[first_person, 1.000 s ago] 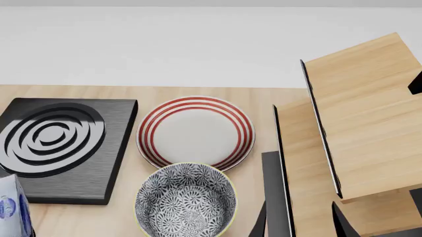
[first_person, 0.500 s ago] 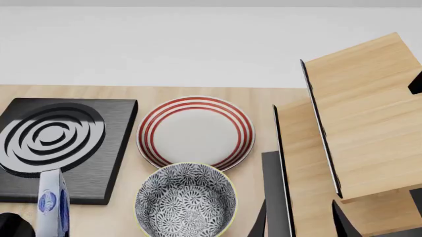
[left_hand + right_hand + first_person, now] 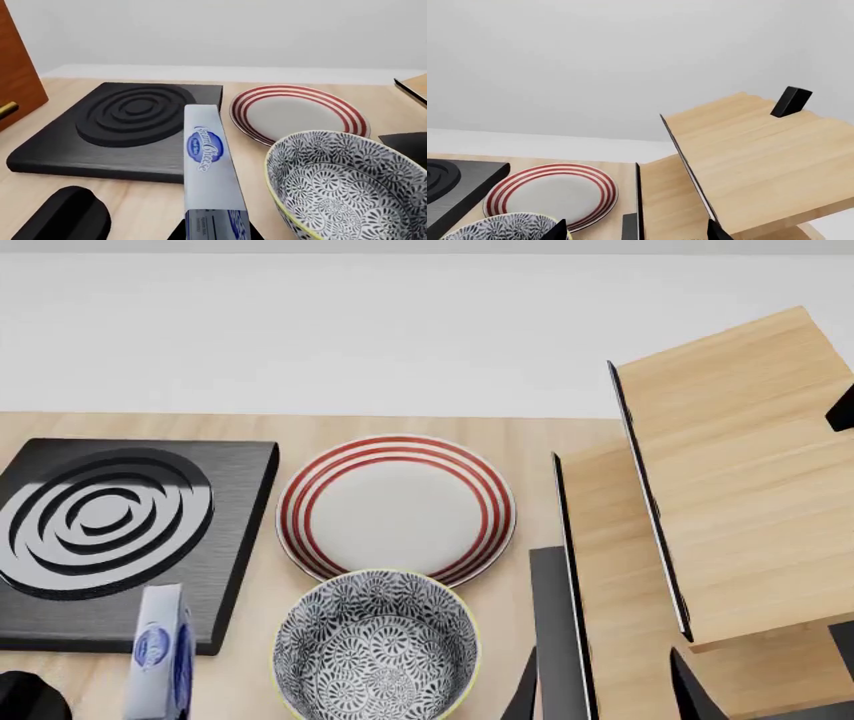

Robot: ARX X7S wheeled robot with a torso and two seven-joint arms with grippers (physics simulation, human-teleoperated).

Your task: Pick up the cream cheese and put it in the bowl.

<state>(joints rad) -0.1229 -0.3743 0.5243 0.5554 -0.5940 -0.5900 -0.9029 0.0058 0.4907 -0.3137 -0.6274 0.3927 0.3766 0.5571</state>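
Since the earlier frame the pale blue cream cheese box (image 3: 162, 652), gripped by the left hand (image 3: 215, 231), has shifted closer to the blue-and-white floral bowl (image 3: 376, 646), so the carry continues and next calls for reaching over the rim.

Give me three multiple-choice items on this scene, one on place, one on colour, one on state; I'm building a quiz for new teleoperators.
1. In the head view, where is the cream cheese box relative to the patterned bowl?
A. Inside it
B. To its left, outside it
C. On the striped plate

2. What colour are the rings on the plate?
A. Red
B. Green
C. Yellow

3. What is in the bowl?
A. The cream cheese box
B. A spoon
C. Nothing

Answers:
1. B, the box stands apart from the bowl, by the black burner block.
2. A, red rings circle the white centre.
3. C, the left wrist view shows only its floral interior.
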